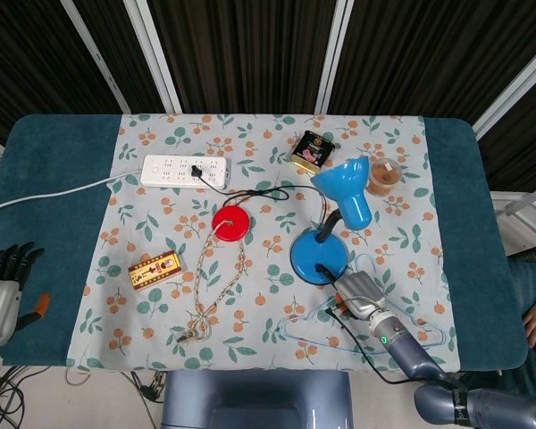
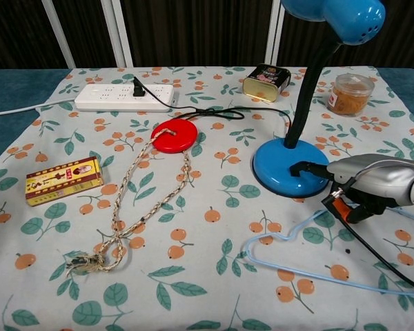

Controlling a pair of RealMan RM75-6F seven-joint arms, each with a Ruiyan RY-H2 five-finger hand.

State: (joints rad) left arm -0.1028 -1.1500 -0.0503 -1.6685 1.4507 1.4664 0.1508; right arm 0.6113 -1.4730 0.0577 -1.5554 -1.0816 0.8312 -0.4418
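My right hand (image 1: pixel 357 293) is low over the cloth just in front of the blue desk lamp's round base (image 1: pixel 318 256). Its fingers are curled in and I see nothing in them. In the chest view the right hand (image 2: pixel 374 182) has its index fingertip on the lamp base (image 2: pixel 287 168), above the top of a pale blue wire hanger (image 2: pixel 297 256). A black cable (image 2: pixel 379 254) trails from under the hand. My left hand (image 1: pixel 4 284) hovers over the table's left end with its dark fingers straight and holding nothing.
A white power strip (image 1: pixel 184 169) with one plug lies at the back left. A red disc (image 1: pixel 231 222) with a braided rope (image 1: pixel 216 295) sits mid-table. A small yellow-red box (image 1: pixel 154 269) lies at the left. A printed tin (image 1: pixel 310 149) and a small jar (image 1: pixel 384 175) stand at the back.
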